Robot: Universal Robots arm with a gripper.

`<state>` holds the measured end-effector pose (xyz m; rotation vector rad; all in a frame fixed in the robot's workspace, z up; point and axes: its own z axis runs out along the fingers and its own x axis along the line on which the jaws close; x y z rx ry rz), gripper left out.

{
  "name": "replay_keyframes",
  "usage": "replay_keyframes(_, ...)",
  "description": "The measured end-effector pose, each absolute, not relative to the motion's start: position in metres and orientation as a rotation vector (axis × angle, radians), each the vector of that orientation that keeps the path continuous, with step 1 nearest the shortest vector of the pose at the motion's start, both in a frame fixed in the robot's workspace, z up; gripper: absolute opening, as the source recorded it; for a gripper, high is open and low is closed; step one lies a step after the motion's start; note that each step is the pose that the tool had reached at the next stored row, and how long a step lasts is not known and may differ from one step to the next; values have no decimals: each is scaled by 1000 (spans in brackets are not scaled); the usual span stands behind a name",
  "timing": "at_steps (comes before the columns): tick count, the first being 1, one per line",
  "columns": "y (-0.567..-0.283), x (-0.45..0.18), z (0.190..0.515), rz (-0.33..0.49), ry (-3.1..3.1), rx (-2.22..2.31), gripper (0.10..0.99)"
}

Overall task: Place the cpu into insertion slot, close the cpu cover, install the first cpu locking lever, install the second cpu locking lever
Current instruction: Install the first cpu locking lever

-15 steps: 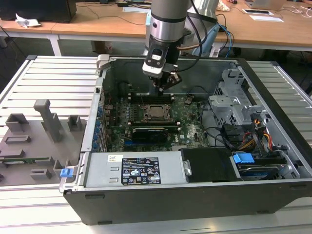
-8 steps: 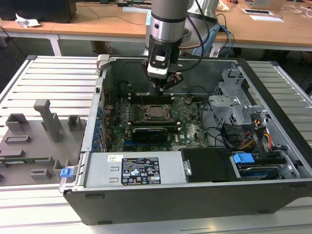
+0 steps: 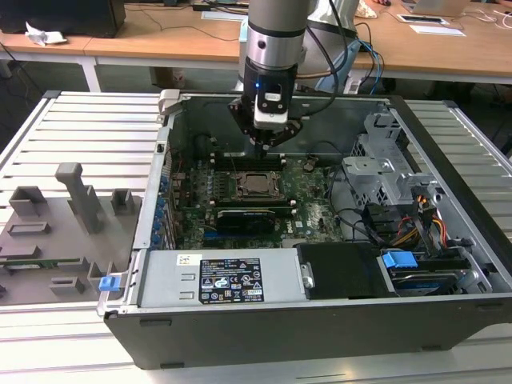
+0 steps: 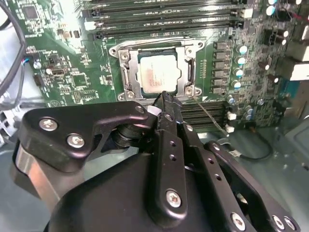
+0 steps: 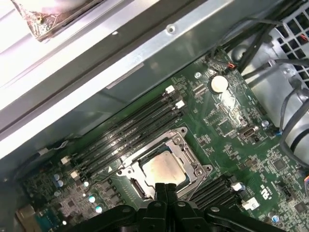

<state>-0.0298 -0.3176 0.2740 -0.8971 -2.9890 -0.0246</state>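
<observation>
Green motherboard (image 4: 72, 89); silvery square cpu (image 4: 158, 72) in slot (image 4: 126, 77).

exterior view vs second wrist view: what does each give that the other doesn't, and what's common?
Exterior view: the whole open computer case, its labelled power supply, the drive cage on the exterior view's right, and a grey fixture tray outside the case on the exterior view's left.
Second wrist view: close detail of the cpu cover with its corner screws, the memory slots and a row of capacitors.
Both: the cpu seated in the insertion slot, with the gripper shut in the air above the socket.
</observation>
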Motion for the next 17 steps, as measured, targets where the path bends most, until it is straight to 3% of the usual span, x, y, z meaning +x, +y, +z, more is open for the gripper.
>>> replay_keyframes(17, -318, -30, 274, -18, -3104, -294, 106)
